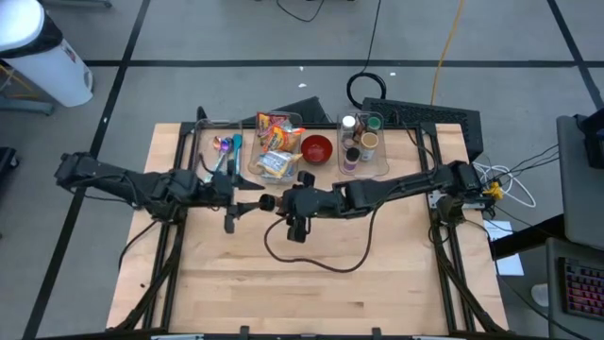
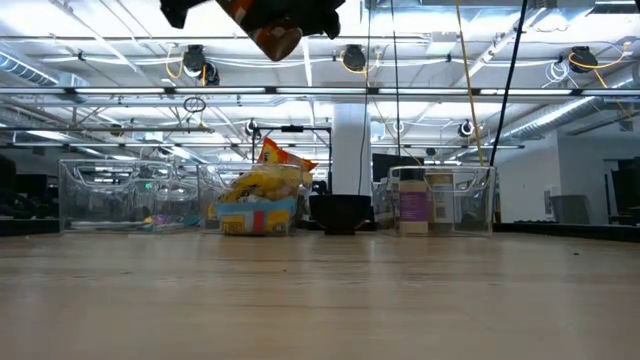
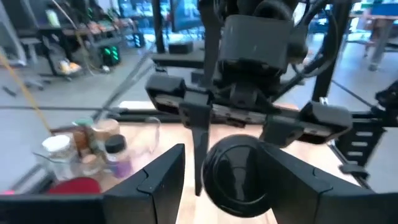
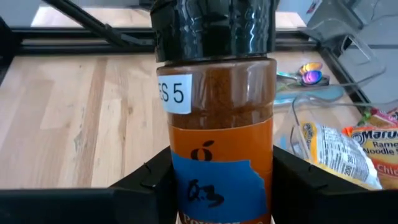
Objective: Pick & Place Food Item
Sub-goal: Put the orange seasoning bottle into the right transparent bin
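Observation:
A spice jar (image 4: 217,130) with brown powder, an orange and blue label and a black lid (image 4: 214,31) hangs high above the middle of the table, with my right gripper (image 4: 221,180) shut on it. In the high view my right gripper (image 1: 281,201) comes from the right. My left gripper (image 1: 253,202) faces it from the left, open. In the left wrist view the round lid (image 3: 239,177) faces my left gripper (image 3: 227,162) end-on between its two fingers, with a gap on one side. The low view shows the jar (image 2: 275,38) at the top. My right gripper pinches the jar's labelled body (image 4: 180,180), toward its bottom end, between its two fingers. The fingers lie along the jar, coming from the table's right and slanting a little downward. The jar is lifted clear of the table, its lid end pointing away toward my left gripper.
Along the far edge stand a clear bin of utensils (image 1: 222,151), a bin of snack packets (image 1: 276,146), a red bowl (image 1: 317,148) and a bin of jars (image 1: 361,142). A dark cable (image 1: 321,260) loops over the wooden top (image 1: 283,293) below the grippers.

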Controlling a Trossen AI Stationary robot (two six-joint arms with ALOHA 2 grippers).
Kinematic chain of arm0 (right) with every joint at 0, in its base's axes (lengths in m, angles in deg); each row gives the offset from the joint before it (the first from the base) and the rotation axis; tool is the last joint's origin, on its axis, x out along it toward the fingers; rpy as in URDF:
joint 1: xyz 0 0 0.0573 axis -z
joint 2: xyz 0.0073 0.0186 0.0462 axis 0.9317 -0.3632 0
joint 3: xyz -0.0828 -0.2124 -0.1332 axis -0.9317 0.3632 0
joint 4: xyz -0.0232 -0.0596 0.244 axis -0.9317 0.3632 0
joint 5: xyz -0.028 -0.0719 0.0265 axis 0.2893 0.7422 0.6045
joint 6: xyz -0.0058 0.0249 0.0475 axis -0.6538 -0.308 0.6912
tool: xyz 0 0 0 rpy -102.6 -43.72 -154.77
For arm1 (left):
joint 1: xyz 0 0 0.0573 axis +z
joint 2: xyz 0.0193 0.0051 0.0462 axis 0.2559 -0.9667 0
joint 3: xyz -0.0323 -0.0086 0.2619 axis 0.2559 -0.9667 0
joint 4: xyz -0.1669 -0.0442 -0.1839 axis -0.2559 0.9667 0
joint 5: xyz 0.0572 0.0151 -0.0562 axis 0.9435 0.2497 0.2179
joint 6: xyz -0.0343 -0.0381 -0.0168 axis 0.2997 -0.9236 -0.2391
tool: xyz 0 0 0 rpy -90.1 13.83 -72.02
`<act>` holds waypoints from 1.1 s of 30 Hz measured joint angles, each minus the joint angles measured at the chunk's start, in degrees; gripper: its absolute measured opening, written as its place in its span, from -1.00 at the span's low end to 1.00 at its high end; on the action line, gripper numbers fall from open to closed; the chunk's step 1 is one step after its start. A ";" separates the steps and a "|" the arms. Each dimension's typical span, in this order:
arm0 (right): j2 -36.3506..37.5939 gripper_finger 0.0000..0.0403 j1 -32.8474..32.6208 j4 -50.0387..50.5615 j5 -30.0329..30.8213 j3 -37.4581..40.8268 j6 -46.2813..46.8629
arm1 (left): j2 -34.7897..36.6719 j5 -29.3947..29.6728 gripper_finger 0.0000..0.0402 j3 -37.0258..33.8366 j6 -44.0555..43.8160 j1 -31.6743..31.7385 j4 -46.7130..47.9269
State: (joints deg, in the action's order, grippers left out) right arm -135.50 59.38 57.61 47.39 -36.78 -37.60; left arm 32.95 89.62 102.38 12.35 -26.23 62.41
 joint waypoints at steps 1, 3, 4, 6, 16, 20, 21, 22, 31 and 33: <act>0.00 -0.14 0.00 0.28 -0.15 0.00 -0.04 | -0.64 -1.34 0.03 0.00 -0.44 0.50 -0.25; -0.03 -0.14 -0.02 0.34 -0.24 0.02 -0.07 | -1.43 -3.88 0.03 0.00 -1.19 1.34 -1.04; -0.04 -0.14 -0.03 0.09 -0.25 0.02 -0.04 | -1.95 -5.13 0.03 0.00 -1.30 1.70 -2.19; -0.04 -0.14 -0.02 0.64 -1.17 0.02 -0.13 | -3.50 -6.20 0.03 0.07 -1.34 2.19 -3.32; -0.15 -0.15 -0.01 0.33 -1.28 0.10 -0.02 | -6.29 -8.91 0.03 0.09 0.31 2.38 -6.50; -0.13 -0.16 0.11 -0.67 -0.62 0.06 -0.17 | -4.84 -4.18 0.03 0.04 3.96 2.28 -6.33; -0.07 -0.17 0.16 -0.67 -0.35 0.04 -0.20 | -4.46 -2.63 0.03 0.04 4.94 2.28 -6.36; -0.07 -0.17 0.26 -0.80 0.03 0.04 -0.34 | -3.97 -1.50 0.03 0.03 5.97 2.26 -6.27; 3.76 -0.17 1.76 -5.40 -1.33 -0.07 -4.90 | 6.79 1.08 0.03 -0.07 8.14 2.32 -1.46; 5.29 -0.17 2.37 -6.27 -1.19 -0.07 -6.10 | 9.40 2.24 0.03 -0.07 8.16 2.42 -0.79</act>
State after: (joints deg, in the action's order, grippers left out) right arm -130.21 61.75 51.34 46.19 -36.85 -43.70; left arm 42.35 91.86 102.31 20.50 -23.81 61.62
